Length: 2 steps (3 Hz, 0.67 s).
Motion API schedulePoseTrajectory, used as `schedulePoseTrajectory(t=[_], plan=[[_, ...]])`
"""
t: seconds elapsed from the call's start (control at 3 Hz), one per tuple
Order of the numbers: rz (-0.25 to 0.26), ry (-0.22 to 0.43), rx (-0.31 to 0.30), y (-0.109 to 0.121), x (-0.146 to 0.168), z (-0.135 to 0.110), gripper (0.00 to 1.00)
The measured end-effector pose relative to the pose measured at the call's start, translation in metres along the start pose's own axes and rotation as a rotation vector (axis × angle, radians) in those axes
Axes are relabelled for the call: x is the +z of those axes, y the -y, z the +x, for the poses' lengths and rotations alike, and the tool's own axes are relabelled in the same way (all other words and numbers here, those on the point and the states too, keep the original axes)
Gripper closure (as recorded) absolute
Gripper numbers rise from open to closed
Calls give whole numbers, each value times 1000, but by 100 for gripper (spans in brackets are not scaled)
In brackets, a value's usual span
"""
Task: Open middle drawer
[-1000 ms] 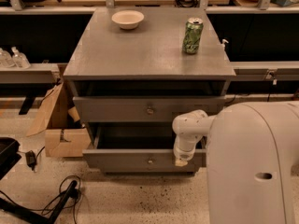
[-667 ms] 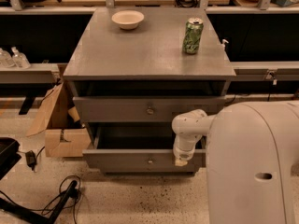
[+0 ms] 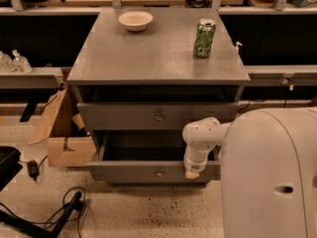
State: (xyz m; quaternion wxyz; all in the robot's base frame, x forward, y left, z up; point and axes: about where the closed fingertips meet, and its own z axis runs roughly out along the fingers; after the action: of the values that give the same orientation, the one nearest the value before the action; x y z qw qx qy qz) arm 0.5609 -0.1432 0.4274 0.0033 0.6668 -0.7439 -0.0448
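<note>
Camera view: middle drawer pulled out; end effector at front edge; grip unclear.

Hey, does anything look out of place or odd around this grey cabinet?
Only the middle drawer juts out, the gripper at its front edge. The bowl and can stand upright; nothing spilled.

one view | high, near, facing down at cabinet | tool lower centre

You have the middle drawer standing pulled out, its grey inside showing. The gripper sits at the drawer's front edge, right of the knob. On the cabinet: a bowl and a can, well apart.
</note>
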Motion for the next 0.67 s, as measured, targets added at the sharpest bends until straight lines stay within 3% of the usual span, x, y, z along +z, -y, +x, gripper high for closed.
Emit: schedulePoseTrajectory(t=[0.67], plan=[[0, 0, 0, 0, -3, 0, 100]])
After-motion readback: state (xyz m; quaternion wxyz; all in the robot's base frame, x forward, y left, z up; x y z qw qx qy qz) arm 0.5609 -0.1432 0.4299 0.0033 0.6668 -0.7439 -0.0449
